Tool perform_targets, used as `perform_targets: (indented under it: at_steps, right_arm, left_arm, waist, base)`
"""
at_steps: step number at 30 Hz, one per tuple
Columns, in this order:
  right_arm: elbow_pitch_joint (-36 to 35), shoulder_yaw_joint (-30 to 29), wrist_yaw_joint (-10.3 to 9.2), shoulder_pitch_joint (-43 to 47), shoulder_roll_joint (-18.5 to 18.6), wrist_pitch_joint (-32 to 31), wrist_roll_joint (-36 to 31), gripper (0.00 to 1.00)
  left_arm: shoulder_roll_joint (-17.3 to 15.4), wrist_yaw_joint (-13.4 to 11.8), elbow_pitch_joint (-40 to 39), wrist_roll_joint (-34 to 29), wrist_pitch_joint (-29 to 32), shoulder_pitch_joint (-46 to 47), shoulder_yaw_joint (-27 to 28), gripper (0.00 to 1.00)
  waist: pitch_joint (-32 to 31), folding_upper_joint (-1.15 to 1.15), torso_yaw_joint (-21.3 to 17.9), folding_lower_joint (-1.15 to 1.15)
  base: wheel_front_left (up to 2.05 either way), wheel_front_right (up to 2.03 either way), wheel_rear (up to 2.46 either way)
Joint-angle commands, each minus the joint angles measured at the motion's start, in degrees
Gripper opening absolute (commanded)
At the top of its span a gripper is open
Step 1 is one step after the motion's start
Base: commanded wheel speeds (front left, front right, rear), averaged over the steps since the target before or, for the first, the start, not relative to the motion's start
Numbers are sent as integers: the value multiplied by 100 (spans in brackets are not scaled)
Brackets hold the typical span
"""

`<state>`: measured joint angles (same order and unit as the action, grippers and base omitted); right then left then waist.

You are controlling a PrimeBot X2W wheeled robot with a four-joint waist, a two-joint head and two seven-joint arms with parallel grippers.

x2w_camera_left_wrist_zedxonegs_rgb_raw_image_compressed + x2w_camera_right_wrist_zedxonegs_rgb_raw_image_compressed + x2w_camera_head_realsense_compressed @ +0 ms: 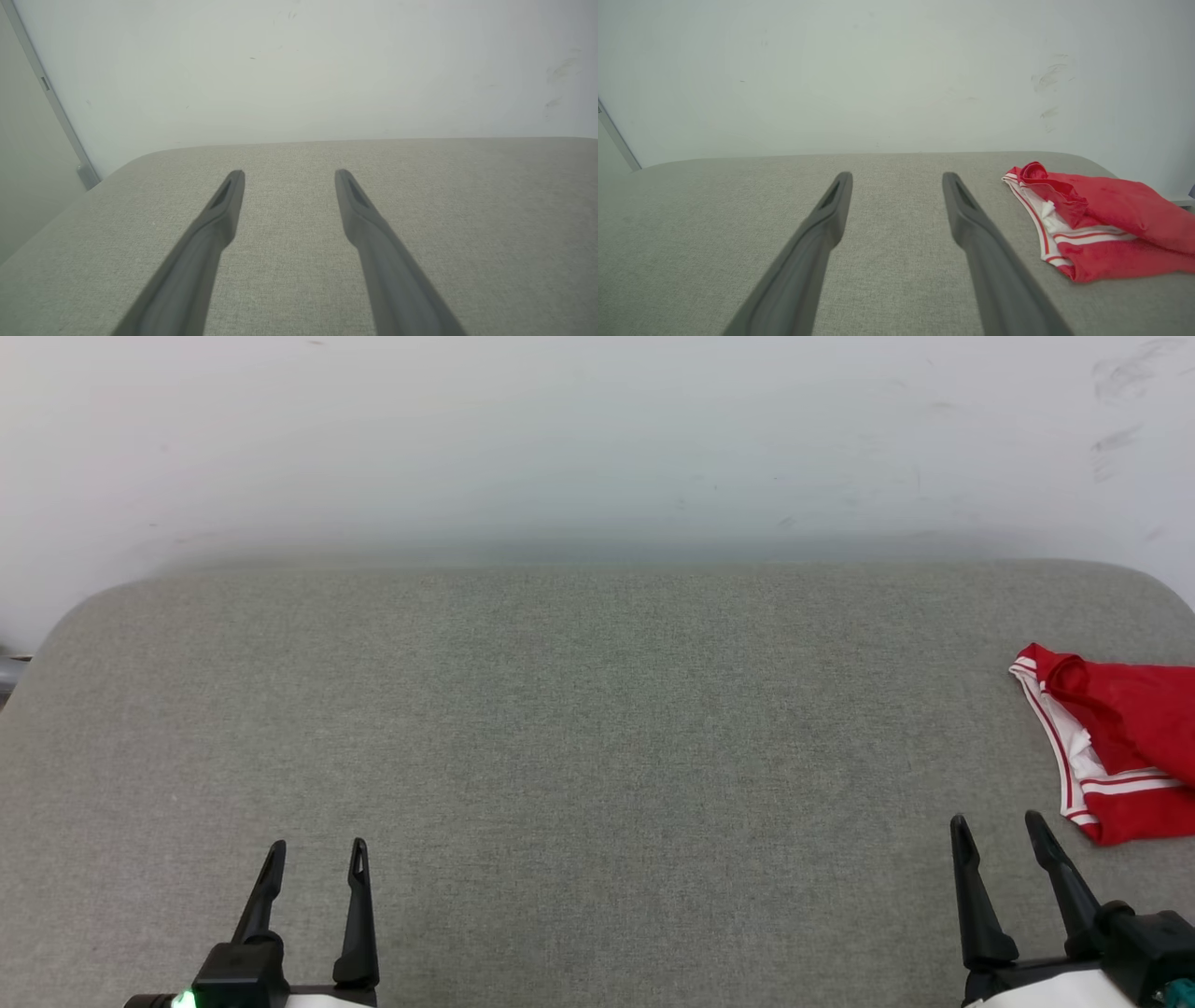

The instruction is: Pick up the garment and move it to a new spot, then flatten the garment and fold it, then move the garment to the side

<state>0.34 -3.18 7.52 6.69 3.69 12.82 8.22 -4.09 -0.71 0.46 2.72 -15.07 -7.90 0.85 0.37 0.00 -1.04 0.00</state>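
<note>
I see the shirt (1120,747) bunched in a red heap at the far right of the worktop (597,728), cut off by the head view's right border. An edge with red-and-white striped trim is on its left side, toward the centre. The folds hide any print.

My right pincer (996,819) sits just left of the shirt and nearer to me, close but apart from it. Its fingers are spread wide with nothing between them. In the right wrist view the shirt lies off to the right of the right finger, level with its tip and beyond.

My left pincer (317,846) is well apart from the shirt at lower left, equally wide open and empty.

The worktop is covered in grey woven fabric and has rounded far corners. Behind it is a pale wall (597,429) with scuff marks (1120,383) at upper right. The left wrist view shows a grey strip (60,126) running down the wall by the left corner.
</note>
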Motion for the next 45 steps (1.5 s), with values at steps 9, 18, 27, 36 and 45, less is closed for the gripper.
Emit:
perform_targets:
  at_steps: [9,18,27,36,45]
  right_arm:
    - [-90,48,-7,136,-38,-53,-45,100]
    - [202,72,1,25,2,-122,584,0]
    - [356,82,0,-160,45,-302,1620,0]
    - [481,83,0,-313,72,-469,2539,0]
    - [594,73,-1,-446,89,-627,3356,0]
  left_arm:
    - [24,47,25,5,-12,-37,78,100]
    - [67,99,344,606,204,101,126,0]
    - [73,190,448,1654,435,254,168,0]
    - [78,274,556,2595,650,403,216,0]
    - [82,345,658,3440,848,547,261,0]
  waist:
    - [11,0,12,0]
    - [9,0,15,0]
    - [7,0,22,0]
    - [5,0,28,0]
    - [3,0,35,0]
  base:
    - [0,0,0]
    - [0,0,0]
    - [0,0,0]
    - [0,0,0]
    - [0,0,0]
